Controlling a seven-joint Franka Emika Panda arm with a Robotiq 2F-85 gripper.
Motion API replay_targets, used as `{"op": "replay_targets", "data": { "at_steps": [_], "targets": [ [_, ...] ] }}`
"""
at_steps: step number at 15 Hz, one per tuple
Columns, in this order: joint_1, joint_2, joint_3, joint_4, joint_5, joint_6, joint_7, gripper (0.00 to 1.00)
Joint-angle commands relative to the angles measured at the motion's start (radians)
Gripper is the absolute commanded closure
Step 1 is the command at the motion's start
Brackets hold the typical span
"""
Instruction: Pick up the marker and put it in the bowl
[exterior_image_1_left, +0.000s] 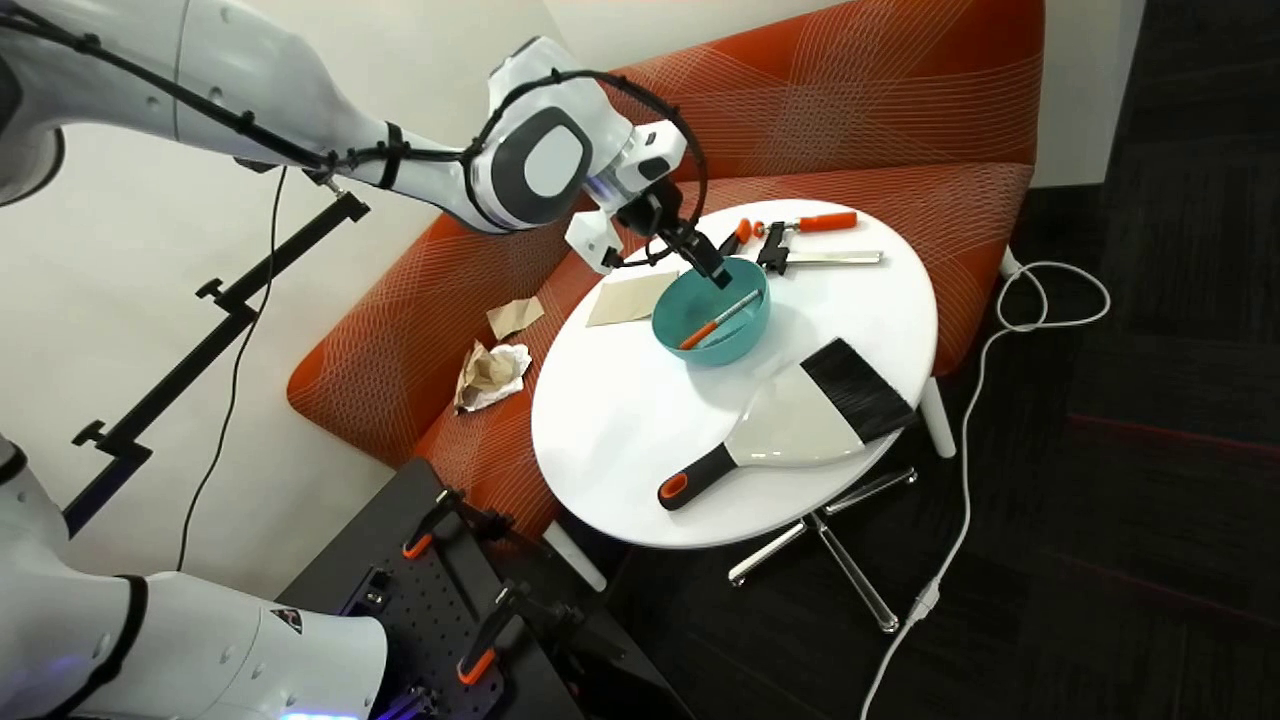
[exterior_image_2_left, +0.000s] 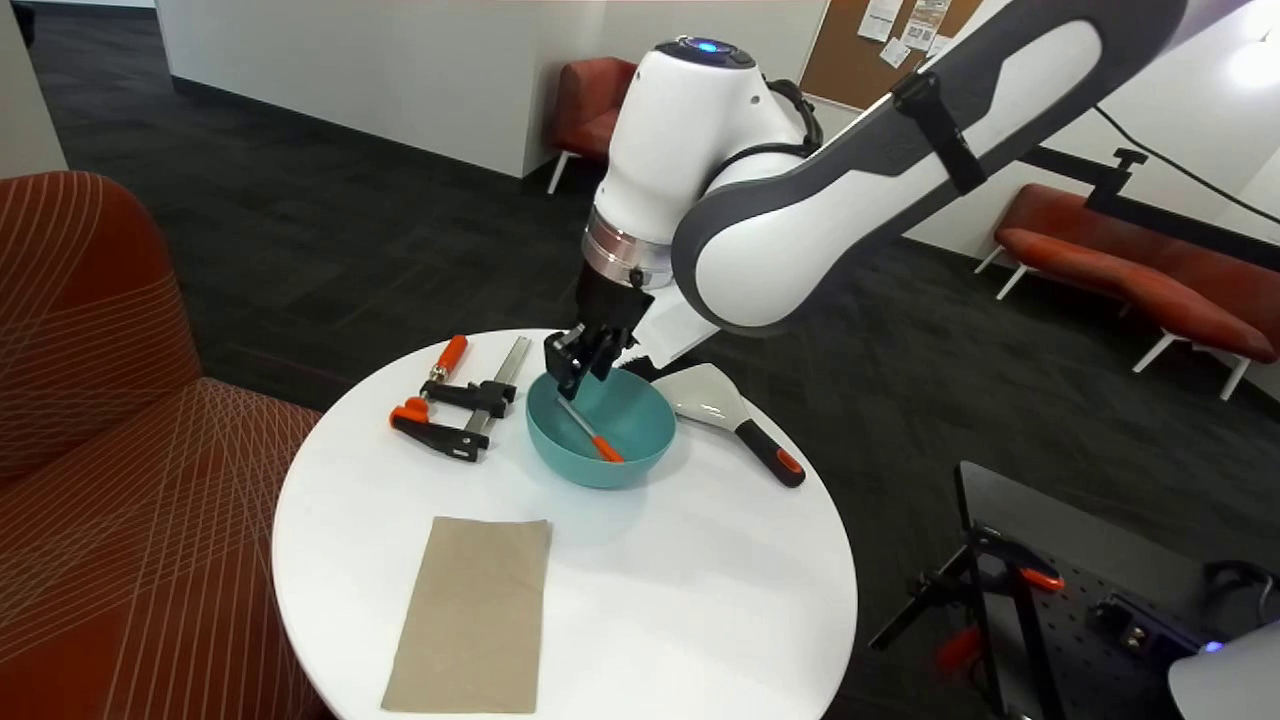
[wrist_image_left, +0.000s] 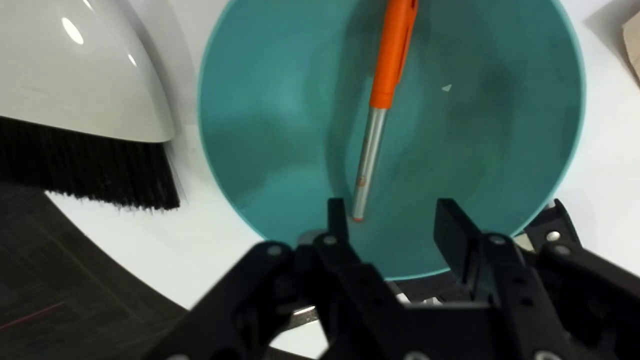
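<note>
Hanging spread and empty at the wrist view's lower centre, the black two-fingered gripper (wrist_image_left: 392, 215) could, with a sideways slip, flick the slim orange-and-silver marker (wrist_image_left: 380, 105) out of the round teal bowl (wrist_image_left: 465, 150) it lies inside, or tip that bowl by catching its rim.

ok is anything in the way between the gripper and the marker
Nothing visible: in the wrist view, no object stands between the open gripper and the marker, which is already inside the bowl.
</note>
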Motion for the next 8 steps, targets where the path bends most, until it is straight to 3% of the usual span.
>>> {"op": "replay_targets", "data": {
  "at_steps": [1, 3, 8],
  "targets": [
    [-0.003, 0.011, 0.001, 0.040, 0.022, -0.048, -0.020, 0.18],
    [-0.004, 0.011, 0.002, 0.043, 0.023, -0.051, -0.021, 0.02],
    [0.006, 0.006, -0.008, 0.018, 0.012, -0.013, -0.009, 0.00]
  ]
}}
